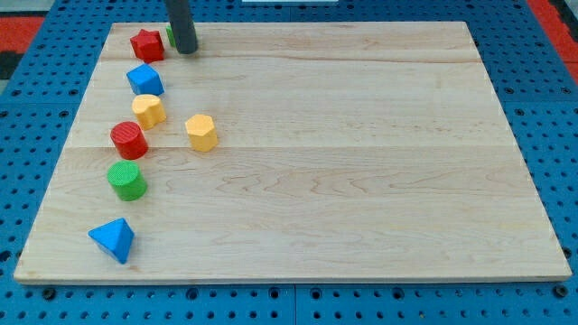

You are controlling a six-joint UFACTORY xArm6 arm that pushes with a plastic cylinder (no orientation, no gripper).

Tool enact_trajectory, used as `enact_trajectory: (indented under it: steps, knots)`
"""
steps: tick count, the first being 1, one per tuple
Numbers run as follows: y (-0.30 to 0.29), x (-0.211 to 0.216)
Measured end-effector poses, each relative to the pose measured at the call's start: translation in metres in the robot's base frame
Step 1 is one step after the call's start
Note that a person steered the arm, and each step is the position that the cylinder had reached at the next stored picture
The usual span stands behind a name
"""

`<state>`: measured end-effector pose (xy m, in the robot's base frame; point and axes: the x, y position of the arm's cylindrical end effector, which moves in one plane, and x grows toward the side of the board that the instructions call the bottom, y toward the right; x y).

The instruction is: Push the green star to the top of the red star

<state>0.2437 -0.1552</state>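
The red star (146, 44) lies near the board's top left corner. Only a sliver of the green star (169, 36) shows just right of it, mostly hidden behind my rod. My tip (185, 51) rests on the board right beside the green star, on its near side, and a little right of the red star.
Below the red star lie a blue block (144, 79), a yellow block (148, 110), a yellow hexagon (201, 132), a red cylinder (129, 140), a green cylinder (127, 181) and a blue pyramid-like block (114, 239). The wooden board (361, 162) sits on a blue pegboard.
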Motion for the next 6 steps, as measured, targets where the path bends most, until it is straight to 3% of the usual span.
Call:
enact_trajectory:
  steps: [3,6]
  knots:
    - [0.045,-0.024]
    - [-0.004,-0.052]
